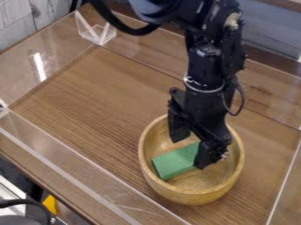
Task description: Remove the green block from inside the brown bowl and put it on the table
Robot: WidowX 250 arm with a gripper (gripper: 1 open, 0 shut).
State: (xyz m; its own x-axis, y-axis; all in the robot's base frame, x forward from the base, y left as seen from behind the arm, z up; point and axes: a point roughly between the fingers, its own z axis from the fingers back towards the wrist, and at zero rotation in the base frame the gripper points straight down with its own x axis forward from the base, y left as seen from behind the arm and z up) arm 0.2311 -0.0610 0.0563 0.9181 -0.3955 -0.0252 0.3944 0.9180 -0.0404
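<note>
1. A black robot arm (206,53) reaches straight down from the top of the frame into a round, light-brown wooden bowl (192,186) with a thick rim, which stands toward the near right of a broad brown wood-grain desk (106,97).
2. The black claw (195,146) points downward inside the bowl, its two fingers spread wide apart and gripping nothing.
3. A small, flat, matte green block (177,162) lies in the bowl, on the left part of its floor, tilted against the inner slope.
4. The block's upper right end sits just beneath the claw, between the two fingertips; the right finger (210,155) comes down right beside the block's right edge, while the left finger (178,127) stands above and behind it. Whether either finger touches the block cannot be told.
5. Clear acrylic walls (53,53) bound the desk, and a small clear acrylic stand (97,31) sits at the far left corner, well apart from the bowl.
</note>
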